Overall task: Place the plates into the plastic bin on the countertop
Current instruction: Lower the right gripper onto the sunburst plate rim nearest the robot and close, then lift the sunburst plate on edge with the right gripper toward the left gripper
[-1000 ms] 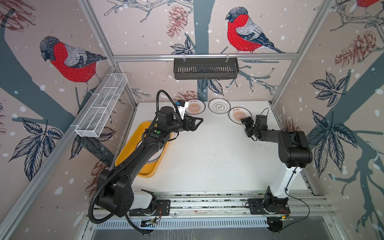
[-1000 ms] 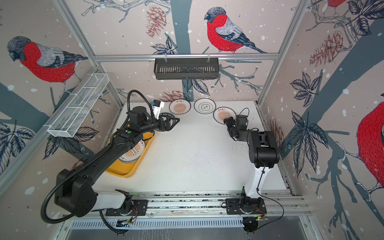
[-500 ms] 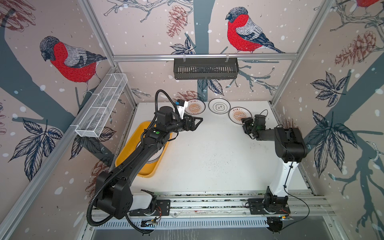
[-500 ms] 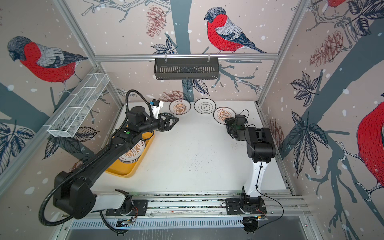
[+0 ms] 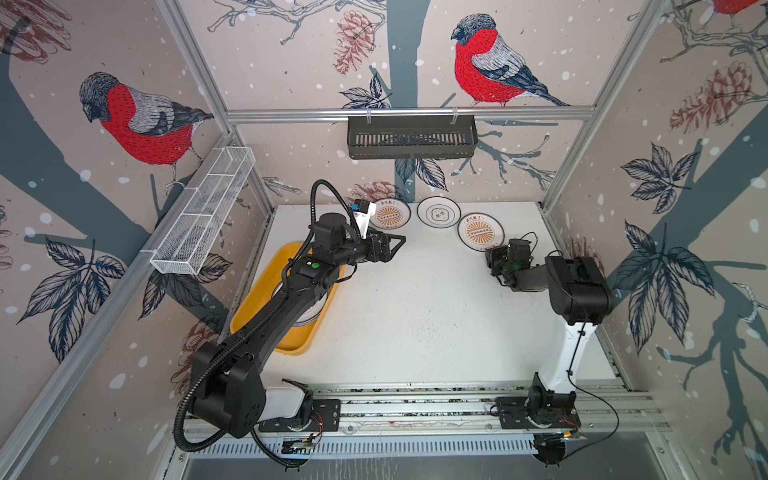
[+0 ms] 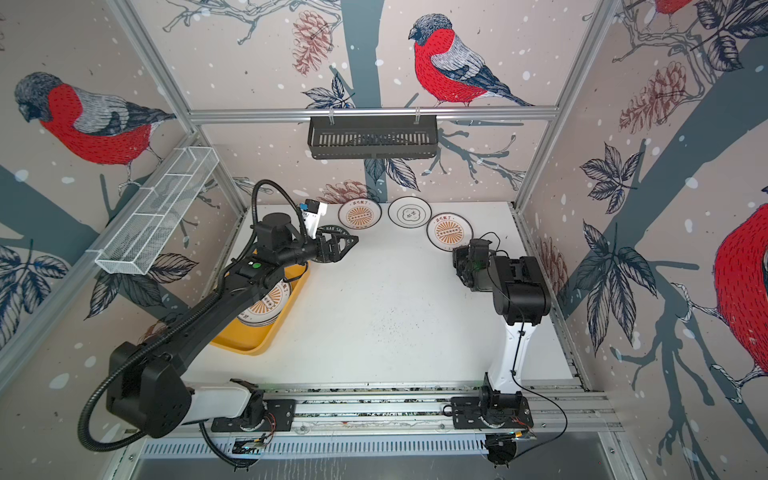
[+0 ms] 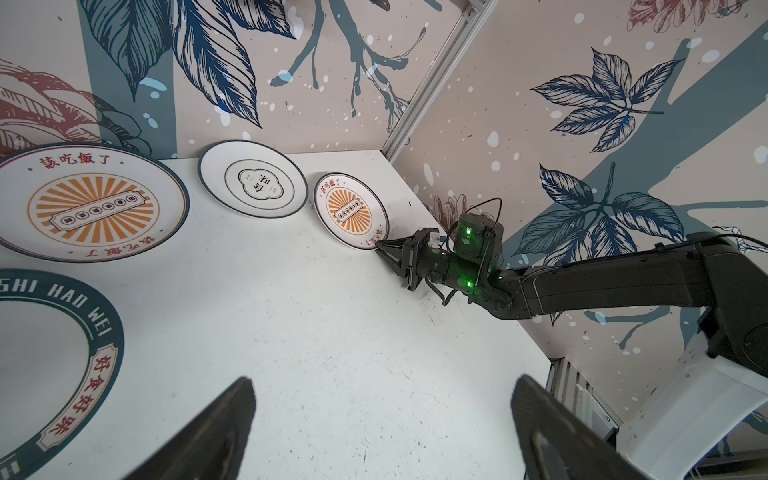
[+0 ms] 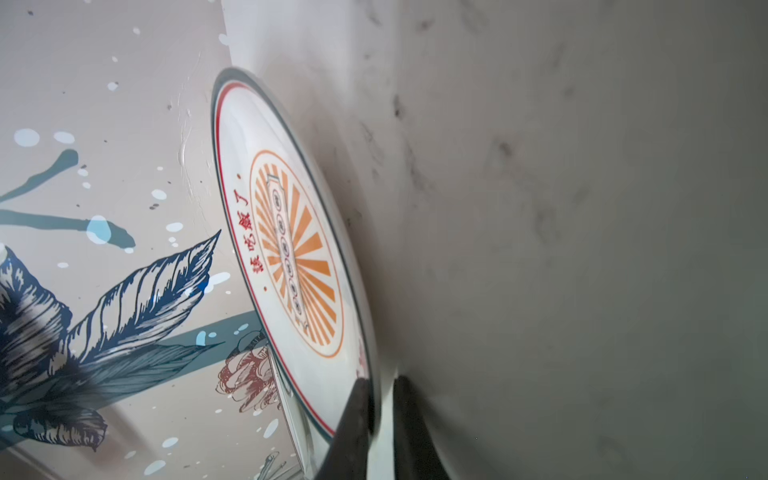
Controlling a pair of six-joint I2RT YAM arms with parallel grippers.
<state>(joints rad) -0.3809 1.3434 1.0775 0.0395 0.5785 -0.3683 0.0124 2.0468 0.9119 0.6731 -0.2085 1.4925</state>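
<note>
The bin [image 6: 241, 340] sits left on the countertop [image 5: 415, 316], plates [image 6: 266, 305] stacked inside. The left gripper [image 7: 384, 382], jaws wide and empty, hovers high in front of a green-rimmed plate [image 7: 104, 332]. At the back lie the left sunburst plate [image 5: 388, 216], emblem plate [image 5: 438, 212] and right sunburst plate [image 5: 481, 232], whose rim the right gripper [image 8: 380, 411] pinches.

A black slatted basket [image 5: 411, 141] hangs from the aluminium crossbar [image 5: 291, 114] above the far edge of the counter [image 5: 415, 324]. A white wire-mesh basket [image 5: 205, 212] (long, split into compartments) is fixed to the slanting rail [image 5: 83, 345] over the left edge. The walls carry wallpaper [image 5: 685, 208] printed with red-breasted birds [image 5: 486, 70], pinecones [image 5: 353, 41], dark blue leaves [image 5: 660, 174] and thick grey-blue branches [image 5: 62, 174].
</note>
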